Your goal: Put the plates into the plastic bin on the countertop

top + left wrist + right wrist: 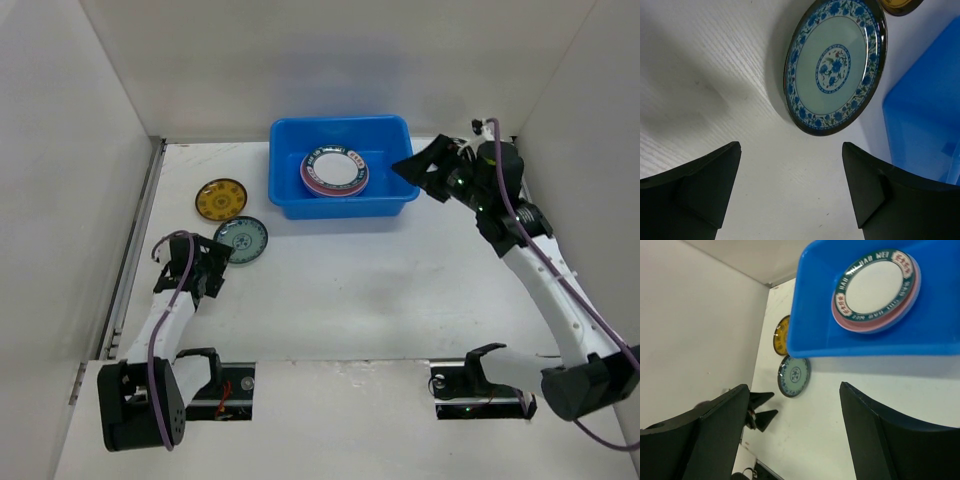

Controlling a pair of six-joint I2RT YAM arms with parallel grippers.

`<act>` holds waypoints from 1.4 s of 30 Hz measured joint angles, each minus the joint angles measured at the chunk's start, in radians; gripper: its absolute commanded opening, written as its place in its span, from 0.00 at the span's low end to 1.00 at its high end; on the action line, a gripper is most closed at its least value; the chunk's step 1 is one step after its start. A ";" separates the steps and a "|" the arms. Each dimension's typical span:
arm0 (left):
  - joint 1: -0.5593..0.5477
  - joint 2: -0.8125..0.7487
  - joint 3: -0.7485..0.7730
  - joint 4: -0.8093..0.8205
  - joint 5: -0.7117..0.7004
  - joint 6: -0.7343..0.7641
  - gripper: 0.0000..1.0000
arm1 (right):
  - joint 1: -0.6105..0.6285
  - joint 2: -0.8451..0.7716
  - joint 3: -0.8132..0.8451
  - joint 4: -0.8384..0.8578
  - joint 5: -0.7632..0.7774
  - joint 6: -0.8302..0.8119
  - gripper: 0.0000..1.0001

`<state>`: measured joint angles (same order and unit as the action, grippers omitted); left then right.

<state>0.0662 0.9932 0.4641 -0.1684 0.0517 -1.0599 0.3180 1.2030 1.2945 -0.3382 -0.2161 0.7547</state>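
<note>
The blue plastic bin (385,135) stands at the back middle of the white countertop (360,290). In it lies a stack of plates (334,172); the top one is white with a green and red rim, over pink ones. A pale green plate with a blue flower pattern (241,240) and a yellow plate with a dark rim (221,199) lie left of the bin. My left gripper (212,268) is open and empty, just short of the flower plate (835,65). My right gripper (422,170) is open and empty, raised by the bin's right end (820,335).
White walls close in the countertop on the left, back and right. A metal rail (140,230) runs along the left wall. The arm bases and cables sit at the near edge.
</note>
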 measured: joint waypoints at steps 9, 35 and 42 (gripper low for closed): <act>0.053 0.142 0.000 0.114 0.002 -0.039 0.65 | -0.091 -0.239 -0.219 -0.045 -0.017 0.005 0.78; -0.030 0.176 0.056 0.154 -0.013 -0.034 0.02 | -0.152 -0.378 -0.323 -0.136 -0.036 0.003 0.78; -0.085 0.030 0.372 -0.069 -0.073 0.110 0.03 | -0.181 -0.348 -0.323 -0.136 -0.048 -0.005 0.78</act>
<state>-0.0185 1.0233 0.8356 -0.2379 -0.0212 -0.9497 0.1368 0.8555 0.9714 -0.4740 -0.2642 0.7498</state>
